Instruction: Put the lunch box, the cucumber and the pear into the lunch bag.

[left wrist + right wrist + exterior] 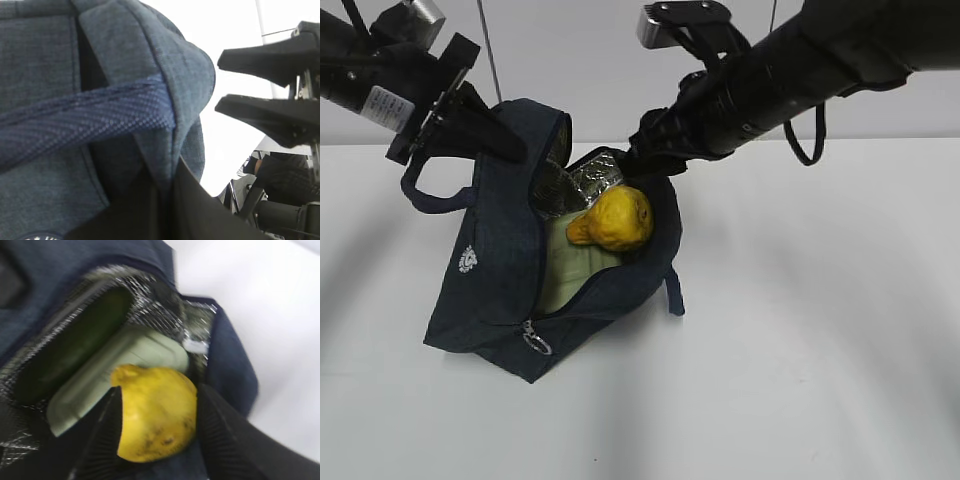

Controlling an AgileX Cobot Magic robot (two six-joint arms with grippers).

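The navy lunch bag (495, 280) lies open on the white table. My left gripper (492, 135) is shut on its upper rim and holds that side up; in the left wrist view the gripper (167, 185) pinches the bag's fabric (45, 60). Inside, on the foil lining, lies the lunch box with its sage-green lid (570, 268), also seen in the right wrist view (145, 352). The dark green cucumber (80, 340) lies beside it. My right gripper (160, 390) is letting go of the yellow pear (157, 415), which lies at the bag's mouth on the lunch box (615, 218).
The zipper's ring pull (537, 343) hangs at the bag's near corner. One loop handle (425, 195) sticks out to the left and a strap (674, 293) to the right. Black prongs (272, 60) show at the right of the left wrist view.
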